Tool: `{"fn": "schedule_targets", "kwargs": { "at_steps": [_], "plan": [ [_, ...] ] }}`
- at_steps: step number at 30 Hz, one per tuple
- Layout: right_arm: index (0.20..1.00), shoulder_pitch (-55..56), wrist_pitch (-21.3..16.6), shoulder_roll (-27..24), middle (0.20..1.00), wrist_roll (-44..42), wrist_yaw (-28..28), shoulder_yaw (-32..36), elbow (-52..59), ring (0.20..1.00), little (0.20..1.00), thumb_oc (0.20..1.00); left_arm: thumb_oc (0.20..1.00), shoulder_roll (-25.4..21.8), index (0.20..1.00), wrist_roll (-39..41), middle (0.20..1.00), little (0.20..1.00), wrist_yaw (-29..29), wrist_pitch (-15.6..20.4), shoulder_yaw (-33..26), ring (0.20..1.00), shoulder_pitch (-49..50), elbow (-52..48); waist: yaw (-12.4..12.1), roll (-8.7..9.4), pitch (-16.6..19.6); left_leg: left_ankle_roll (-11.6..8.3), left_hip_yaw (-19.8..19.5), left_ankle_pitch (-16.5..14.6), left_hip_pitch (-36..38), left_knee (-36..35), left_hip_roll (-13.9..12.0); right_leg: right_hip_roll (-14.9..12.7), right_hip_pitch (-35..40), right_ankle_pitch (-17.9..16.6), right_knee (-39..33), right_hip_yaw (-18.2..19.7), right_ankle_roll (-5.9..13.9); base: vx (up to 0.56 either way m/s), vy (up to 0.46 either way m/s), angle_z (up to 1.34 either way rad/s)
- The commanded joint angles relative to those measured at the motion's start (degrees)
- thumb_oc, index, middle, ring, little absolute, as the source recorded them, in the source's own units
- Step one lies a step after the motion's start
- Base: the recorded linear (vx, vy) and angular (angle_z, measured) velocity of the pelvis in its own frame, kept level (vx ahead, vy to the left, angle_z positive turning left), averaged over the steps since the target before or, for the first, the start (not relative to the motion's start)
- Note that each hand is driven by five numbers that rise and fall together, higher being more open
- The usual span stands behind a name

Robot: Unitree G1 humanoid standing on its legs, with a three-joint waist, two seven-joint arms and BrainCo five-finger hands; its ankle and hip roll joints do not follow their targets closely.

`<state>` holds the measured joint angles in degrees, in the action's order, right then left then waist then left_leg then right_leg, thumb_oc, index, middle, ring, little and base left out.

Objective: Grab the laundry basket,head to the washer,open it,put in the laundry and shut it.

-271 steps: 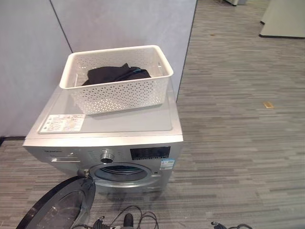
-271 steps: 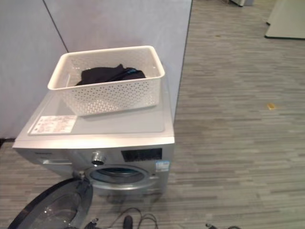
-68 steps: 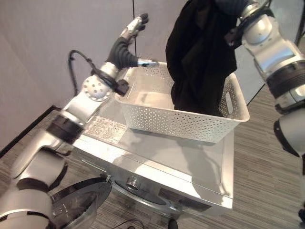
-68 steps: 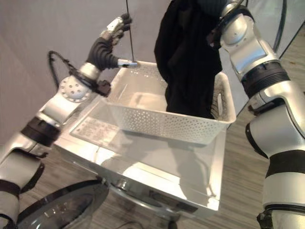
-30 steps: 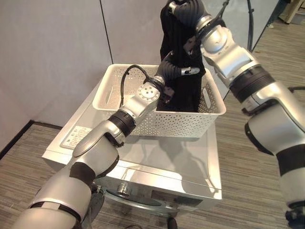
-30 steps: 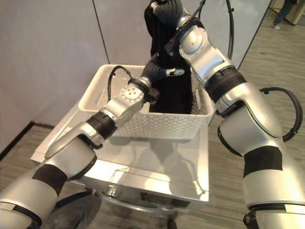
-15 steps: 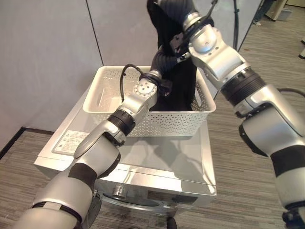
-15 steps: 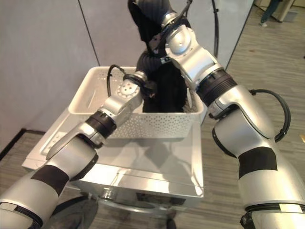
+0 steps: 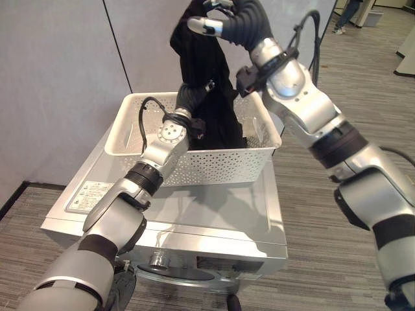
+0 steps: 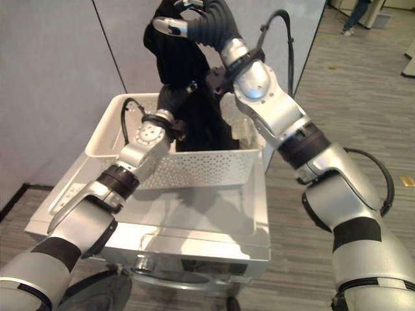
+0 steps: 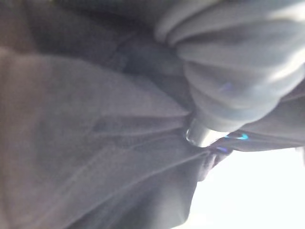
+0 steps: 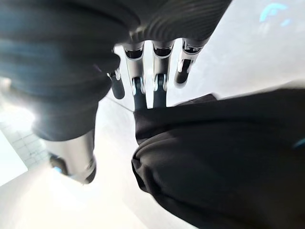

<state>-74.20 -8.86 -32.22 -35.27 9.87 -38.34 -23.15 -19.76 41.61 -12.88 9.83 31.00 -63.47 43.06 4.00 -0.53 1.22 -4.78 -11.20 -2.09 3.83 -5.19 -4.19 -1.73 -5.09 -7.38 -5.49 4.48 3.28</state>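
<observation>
A black garment (image 9: 206, 78) hangs over the white perforated laundry basket (image 9: 214, 159), its lower end still inside the basket. The basket stands on top of the silver washer (image 9: 207, 210). My right hand (image 9: 214, 19) is high above the basket and opening at the garment's top; in the right wrist view its fingers (image 12: 143, 76) reach to the dark cloth (image 12: 224, 157). My left hand (image 9: 194, 91) reaches over the basket's rim into the hanging cloth at mid height. The left wrist view shows folds of dark cloth (image 11: 81, 143) close up.
Grey partition walls stand right behind the washer. The washer's round door (image 10: 97, 288) hangs open at the lower left front, below the control knob (image 9: 155, 260). Striped grey floor stretches to the right, with a person (image 9: 347, 13) far off.
The right hand has drawn the garment higher and a little to the left. The left hand has closed on the cloth above the basket. The camera has shifted too.
</observation>
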Motion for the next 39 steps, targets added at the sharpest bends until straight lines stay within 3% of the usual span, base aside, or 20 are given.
{"fn": "schedule_targets", "kwargs": {
  "at_steps": [1, 13, 17, 24, 26, 30, 39],
  "plan": [
    [1.000, -1.5, -4.4, -2.7, 1.000, -0.2, 0.5, 6.1, 1.1, 1.000, 1.000, 1.000, 0.200, -3.2, 0.200, -2.6, 0.200, 0.200, -1.8, 4.2, -0.7, 0.200, -4.4, 3.2, -0.6, 2.38, 1.8, 1.12, 1.6, -2.9, 2.0, 0.2, -0.7, -4.8, 4.7, 6.3, 2.6, -0.4, 5.07, 0.00, -0.001, -0.11],
    [1.000, 28.4, -2.6, -5.4, 1.000, 18.3, 3.1, 21.7, 13.3, 1.000, 1.000, 1.000, 0.200, -10.6, 0.200, -4.7, 0.200, 0.200, -3.6, 5.9, -7.6, 0.200, -2.1, -4.7, 1.7, -0.46, 1.5, 1.63, 3.1, -3.0, 2.1, 0.2, -0.4, -5.2, 3.5, 6.2, 3.6, 0.9, 5.33, 0.00, 0.005, -0.05],
    [1.000, 43.8, -1.4, -7.0, 1.000, 23.6, 1.8, 29.7, 16.4, 1.000, 1.000, 1.000, 0.200, -15.2, 0.200, -4.8, 0.200, 0.200, -3.3, 6.4, -9.4, 0.200, -2.9, -7.1, 3.4, -1.75, 1.6, 1.74, 3.7, -3.3, 2.3, 0.2, -0.5, -5.2, 3.2, 6.1, 3.6, 1.4, 5.52, 0.02, 0.010, -0.02],
    [1.000, 59.3, 1.5, -8.4, 1.000, 31.6, 1.8, 37.3, 14.8, 1.000, 1.000, 1.000, 0.200, -19.9, 0.200, -3.9, 0.200, 0.200, -3.3, 6.9, -10.2, 0.200, -5.9, -9.0, 4.0, -2.37, 1.9, 1.75, 3.7, -3.5, 2.3, 0.2, -0.6, -5.3, 3.3, 6.2, 3.4, 1.2, 5.83, 0.01, -0.007, -0.02],
    [1.000, 70.4, 3.6, -6.7, 1.000, 37.3, 2.8, 42.3, 10.3, 1.000, 1.000, 1.000, 0.200, -22.9, 0.200, -5.0, 0.200, 0.200, -3.5, 7.8, -9.8, 0.200, -8.1, -12.1, 4.0, -2.59, 1.6, 1.77, 3.3, -3.4, 2.2, 0.2, -0.6, -5.5, 3.4, 6.3, 3.3, 0.7, 6.04, 0.02, -0.031, 0.00],
    [1.000, 74.5, 4.5, -3.7, 1.000, 36.3, 1.8, 42.1, 3.0, 1.000, 1.000, 1.000, 0.200, -25.0, 0.200, -5.2, 0.200, 0.200, -3.8, 9.4, -8.9, 0.200, -10.1, -14.4, 3.4, -2.44, 1.5, 1.73, 2.7, -3.3, 2.1, 0.2, -0.6, -5.8, 3.6, 6.4, 3.1, 0.1, 6.17, 0.00, -0.017, 0.05],
    [1.000, 73.8, 5.6, 2.5, 1.000, 33.0, -3.1, 33.5, -15.2, 1.000, 1.000, 1.000, 0.200, -30.1, 0.200, -3.4, 0.200, 0.200, -5.5, 11.5, -4.7, 0.200, -21.1, -10.7, 1.7, -2.43, 1.8, 1.56, 1.9, -2.9, 2.0, 0.2, -0.4, -6.0, 4.8, 6.4, 2.5, -1.1, 6.18, 0.01, -0.010, 0.06]
  ]
}}
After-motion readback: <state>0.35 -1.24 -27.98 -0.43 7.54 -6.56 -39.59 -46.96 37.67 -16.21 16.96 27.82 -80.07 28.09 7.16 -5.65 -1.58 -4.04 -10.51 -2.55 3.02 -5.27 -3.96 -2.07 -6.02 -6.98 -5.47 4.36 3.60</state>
